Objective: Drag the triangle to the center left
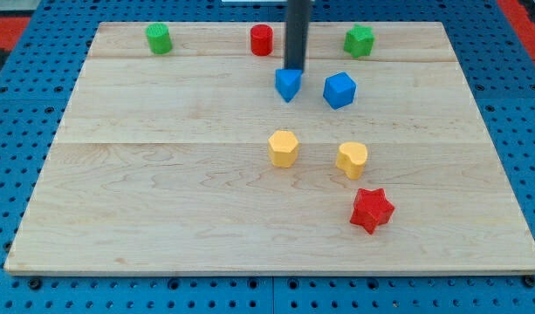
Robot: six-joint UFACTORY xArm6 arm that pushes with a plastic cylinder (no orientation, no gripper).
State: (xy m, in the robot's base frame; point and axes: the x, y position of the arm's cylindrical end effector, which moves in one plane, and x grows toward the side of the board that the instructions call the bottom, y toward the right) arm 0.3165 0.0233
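At the upper left of the frame a green block (pixel 159 38) stands near the top edge of the wooden board (pixel 162 201); its shape looks rounded, but I cannot say it for sure at this size. Further right along the same edge there is a red cylinder (pixel 262 40). Just right of it the dark rod comes down from the top of the frame, and my tip (pixel 293 69) ends at the upper side of the blue triangle (pixel 288 85). It seems to touch the block, though the rod hides the exact contact. The rod has nothing to open or close; it grasps nothing and can only push.

The blue triangle is at the upper centre of the board, so it is far from the centre left. Below it, in the middle, lies a yellow block (pixel 284 148). To the right come a blue cube (pixel 339 90), a green block with points (pixel 359 40) at the top edge, a yellow heart-like block (pixel 353 160), and a red star (pixel 372 210) at the lower right.

The risk I see: the tip stands above the triangle, not at its right. A push from here may send it downward, toward the yellow block, and the pointed shape can turn and slip off the tip.
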